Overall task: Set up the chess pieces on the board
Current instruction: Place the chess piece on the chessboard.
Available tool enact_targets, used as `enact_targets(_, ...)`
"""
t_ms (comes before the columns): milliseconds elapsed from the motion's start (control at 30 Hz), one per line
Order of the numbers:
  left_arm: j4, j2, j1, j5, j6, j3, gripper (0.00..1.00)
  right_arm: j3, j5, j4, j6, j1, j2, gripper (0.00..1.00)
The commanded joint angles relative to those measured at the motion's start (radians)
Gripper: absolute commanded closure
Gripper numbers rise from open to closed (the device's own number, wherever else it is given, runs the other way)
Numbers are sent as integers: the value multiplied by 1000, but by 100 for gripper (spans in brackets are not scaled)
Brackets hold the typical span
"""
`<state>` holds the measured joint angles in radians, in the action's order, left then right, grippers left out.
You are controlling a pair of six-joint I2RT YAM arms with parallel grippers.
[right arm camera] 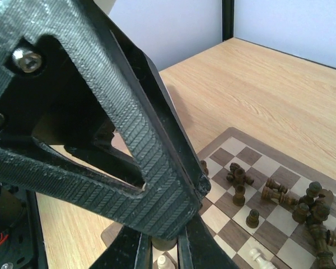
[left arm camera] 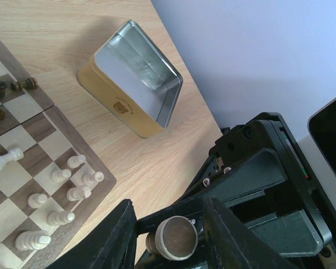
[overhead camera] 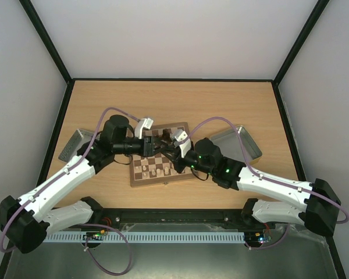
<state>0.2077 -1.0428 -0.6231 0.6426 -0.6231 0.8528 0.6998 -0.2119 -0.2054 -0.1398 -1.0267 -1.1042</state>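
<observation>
Both grippers meet just above the far half of the board (overhead camera: 163,183). In the left wrist view a chess piece (left arm camera: 176,238) lies sideways between my left gripper's (left arm camera: 171,241) fingers, its round felt base facing the camera. My right gripper (right arm camera: 165,249) is shut on the same piece (right arm camera: 167,244) from the other side. My left gripper's ribbed fingers (right arm camera: 157,168) fill most of the right wrist view. Pale pieces (left arm camera: 73,193) stand near one board edge. Several dark pieces (right arm camera: 302,207) lie toppled in a heap, and a few stand (right arm camera: 252,217).
A grey metal tray (overhead camera: 75,145) lies left of the board and another (overhead camera: 241,142) to its right. In the left wrist view the right tray (left arm camera: 134,84) sits beside the board's corner. Black frame posts and white walls surround the wooden table (overhead camera: 174,99).
</observation>
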Motion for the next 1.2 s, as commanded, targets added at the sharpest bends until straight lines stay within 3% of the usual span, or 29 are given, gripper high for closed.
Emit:
enact_targets(0, 63, -27, -8, 47, 41, -11, 70, 54, 24, -17, -6, -2, -18, 94)
enact_targets(167, 79, -33, -7, 40, 56, -3, 84, 77, 48, 24, -20, -3, -40, 94)
enact_targets(400, 36, -25, -7, 41, 3, -1, 86, 74, 26, 22, -78, -3, -31, 85)
enact_targets(600, 4, -12, -3, 13, -107, 48, 85, -42, 54, -132, -279, -4, 72, 45)
enact_targets(700, -32, -9, 9, -4, -187, 72, 85, -113, 82, -286, -442, -4, 113, 36)
enact_targets(1000, -350, 16, 62, 26, -570, 42, 84, -207, 273, -567, -869, -2, 171, 26)
enact_targets(1167, -493, 15, 69, 37, -711, 11, 84, -171, 288, -600, -982, -2, 165, 38)
